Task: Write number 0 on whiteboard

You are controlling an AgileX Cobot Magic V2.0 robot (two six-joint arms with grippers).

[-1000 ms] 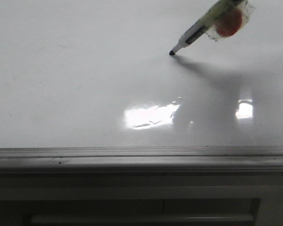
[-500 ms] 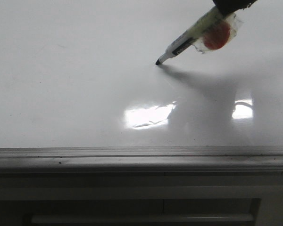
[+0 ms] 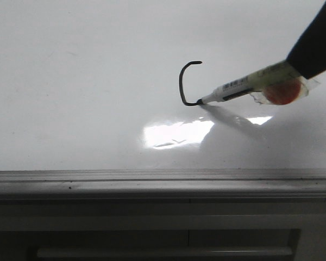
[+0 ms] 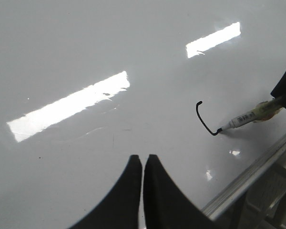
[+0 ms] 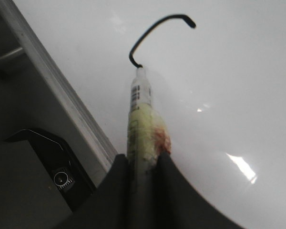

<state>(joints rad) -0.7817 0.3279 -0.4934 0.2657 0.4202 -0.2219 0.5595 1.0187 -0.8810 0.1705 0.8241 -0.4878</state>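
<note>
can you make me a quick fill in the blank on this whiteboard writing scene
1. The right end effector is shut on a ____.
2. The black stroke on the whiteboard is an ____ curve, not a closed loop.
3. The marker tip sits at the stroke's ____ end in the front view.
4. The left end effector holds ____.

Missing words: marker; open; lower; nothing

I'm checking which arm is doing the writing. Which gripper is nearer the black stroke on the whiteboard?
The right. The right gripper holds the marker whose tip touches the stroke. The left gripper is shut, hovering apart over bare whiteboard.
</note>
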